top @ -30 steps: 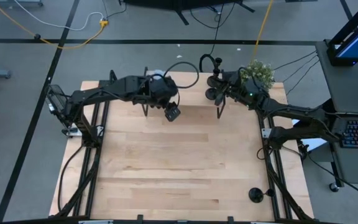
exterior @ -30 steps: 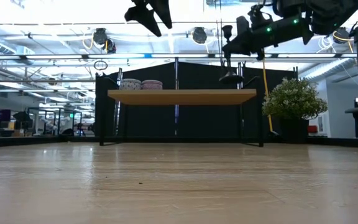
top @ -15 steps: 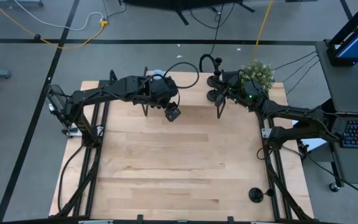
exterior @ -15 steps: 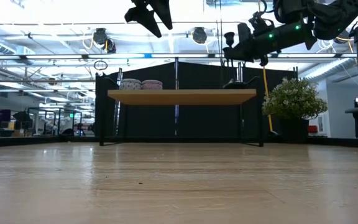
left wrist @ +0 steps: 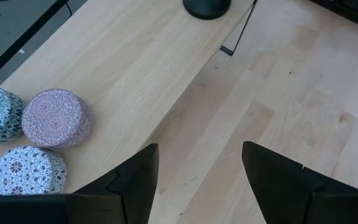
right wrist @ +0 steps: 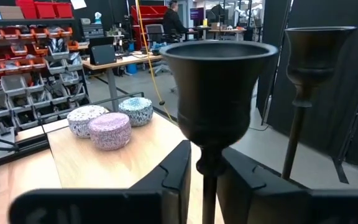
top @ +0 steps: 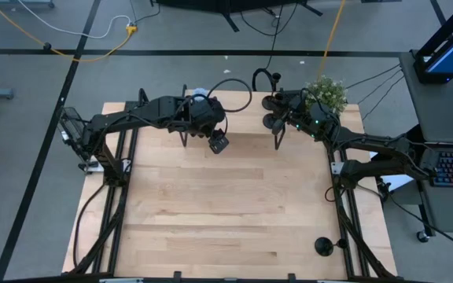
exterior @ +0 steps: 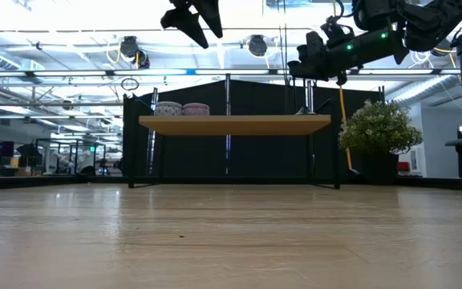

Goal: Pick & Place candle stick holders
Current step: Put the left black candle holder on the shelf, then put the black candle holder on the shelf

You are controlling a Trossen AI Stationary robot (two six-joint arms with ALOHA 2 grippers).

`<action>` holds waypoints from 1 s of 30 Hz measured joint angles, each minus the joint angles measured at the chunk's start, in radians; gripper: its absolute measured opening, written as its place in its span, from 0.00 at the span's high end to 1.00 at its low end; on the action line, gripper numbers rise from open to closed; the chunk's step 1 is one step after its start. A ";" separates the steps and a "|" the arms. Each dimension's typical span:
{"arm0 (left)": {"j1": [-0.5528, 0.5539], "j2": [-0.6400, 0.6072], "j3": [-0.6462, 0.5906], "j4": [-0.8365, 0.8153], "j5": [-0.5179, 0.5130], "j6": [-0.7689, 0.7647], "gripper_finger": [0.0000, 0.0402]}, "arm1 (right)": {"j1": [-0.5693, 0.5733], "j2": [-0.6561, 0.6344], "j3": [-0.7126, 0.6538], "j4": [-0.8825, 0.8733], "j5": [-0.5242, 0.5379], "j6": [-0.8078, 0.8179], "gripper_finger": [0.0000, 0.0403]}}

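Note:
My right gripper (top: 280, 118) is at the raised wooden shelf (exterior: 235, 123) on the table's far edge, just opening around a black candle stick holder (right wrist: 219, 87) with a goblet-shaped cup on a thin stem. In the low view its round base (exterior: 306, 112) is down at the shelf top. A second black holder (right wrist: 316, 62) stands just behind it. A third holder (top: 323, 246) stands on its disc base at the table's near right corner. My left gripper (left wrist: 197, 162) is open and empty, hovering high in front of the shelf (top: 217, 143). My right gripper is slightly open around the holder's thin stem (right wrist: 209, 180) just below the cup, one finger on each side. The fingers (right wrist: 176, 171) come level from the table's near right side and lie across the stem. The holder stands upright, base at the shelf top; whether it rests there I cannot tell.
Three patterned round tins (left wrist: 56, 118) stand together on the shelf's left part. A potted green plant (top: 326, 93) stands beyond the table's far right corner. The wooden table top (top: 226, 204) lies between the arms and the near edge.
My right gripper has gone down toward the shelf with the holder. The holder's base hung clear above the shelf a second ago and is now down at the shelf top, still upright.

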 joint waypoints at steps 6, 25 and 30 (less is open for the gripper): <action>0.000 0.000 0.000 0.000 0.000 0.007 0.40 | 0.000 -0.001 0.000 0.016 0.000 -0.004 0.75; -0.015 0.000 0.000 -0.001 0.000 0.023 0.40 | 0.002 -0.148 0.000 -0.222 -0.009 -0.004 0.36; -0.022 0.000 0.000 -0.001 0.000 0.025 0.40 | 0.024 -0.250 0.000 -0.330 -0.061 0.001 0.34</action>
